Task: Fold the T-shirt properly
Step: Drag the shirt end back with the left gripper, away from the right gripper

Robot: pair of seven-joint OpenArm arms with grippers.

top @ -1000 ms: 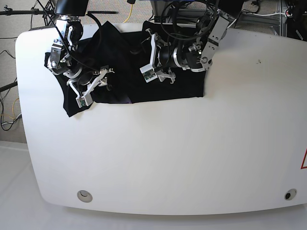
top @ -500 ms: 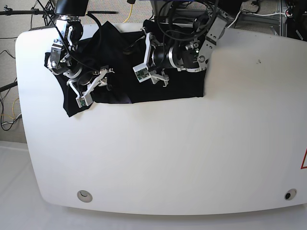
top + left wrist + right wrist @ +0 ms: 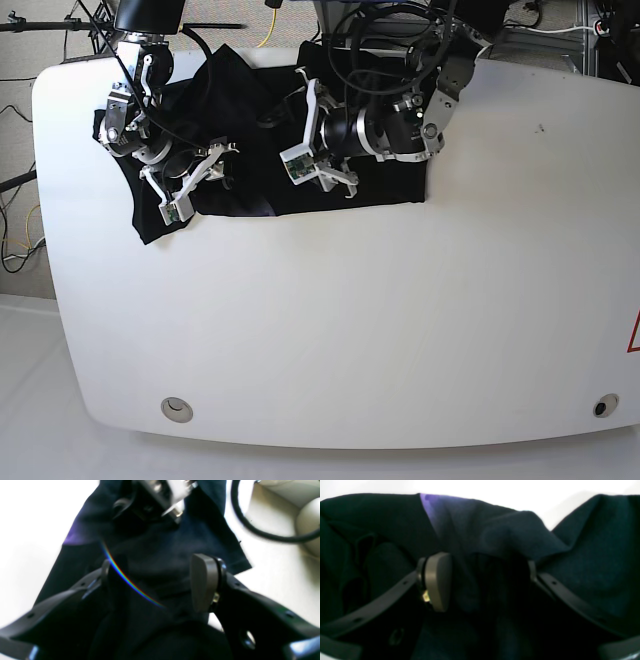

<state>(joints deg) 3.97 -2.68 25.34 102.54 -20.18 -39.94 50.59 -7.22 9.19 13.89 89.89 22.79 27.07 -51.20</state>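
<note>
At far counter [image 3: 330, 330] edge, both arms reach low over crumpled black T-shirt [image 3: 385, 185]. Left gripper [image 3: 318, 172] spread wide, nothing pinched. Right gripper [image 3: 195, 188] also spread, cloth bunched btwn its pads [image 3: 437, 580].

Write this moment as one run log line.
T-shirt: crumpled, far table edge | left claw: open above it | right claw: open above it

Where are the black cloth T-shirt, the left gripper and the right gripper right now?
black cloth T-shirt [image 3: 385, 190]: base view, flat part near its front edge.
left gripper [image 3: 322, 152]: base view, gap between its open white fingers.
right gripper [image 3: 193, 183]: base view, gap between its open fingers, over the shirt.
</note>
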